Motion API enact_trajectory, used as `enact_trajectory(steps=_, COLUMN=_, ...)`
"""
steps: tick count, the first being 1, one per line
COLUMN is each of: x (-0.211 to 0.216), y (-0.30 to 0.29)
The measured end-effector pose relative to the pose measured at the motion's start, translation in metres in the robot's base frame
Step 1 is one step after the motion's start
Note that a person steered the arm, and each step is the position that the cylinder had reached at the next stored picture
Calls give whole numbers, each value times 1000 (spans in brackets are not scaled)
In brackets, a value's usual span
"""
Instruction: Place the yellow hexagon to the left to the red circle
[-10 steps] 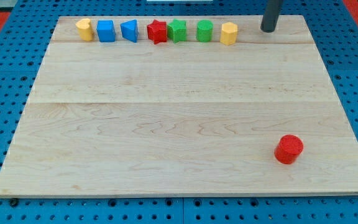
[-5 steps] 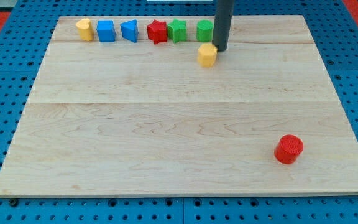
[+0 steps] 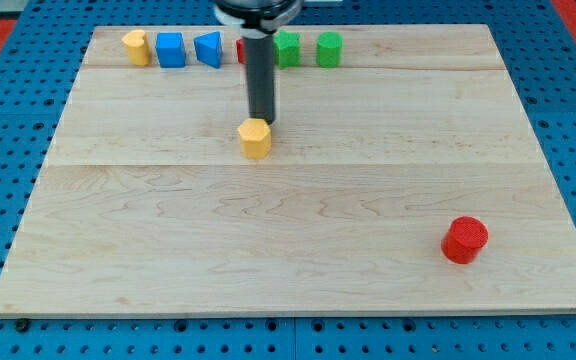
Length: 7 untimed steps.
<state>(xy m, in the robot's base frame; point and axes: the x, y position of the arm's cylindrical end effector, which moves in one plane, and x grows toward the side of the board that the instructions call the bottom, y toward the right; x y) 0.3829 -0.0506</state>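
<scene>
The yellow hexagon sits on the wooden board a little above and left of its middle. My tip stands just above it in the view, touching or nearly touching its upper edge. The red circle lies near the board's lower right, far to the right of and below the hexagon.
A row of blocks runs along the board's top edge: a yellow heart-like block, a blue cube, a blue wedge-like block, a red star partly hidden by the rod, a green star, a green cylinder.
The rod has moved left and down the view, pushing the yellow hexagon out of the top row towards the board's middle left. The other blocks have not moved.
</scene>
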Motion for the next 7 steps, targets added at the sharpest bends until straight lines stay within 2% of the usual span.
enact_trajectory(steps=1, x=18, y=-29)
enact_trajectory(steps=2, x=43, y=-32)
enact_trajectory(steps=3, x=79, y=-8)
enact_trajectory(steps=4, x=97, y=-46)
enact_trajectory(steps=5, x=108, y=-31)
enact_trajectory(steps=6, x=111, y=77)
enact_trajectory(steps=7, x=112, y=109)
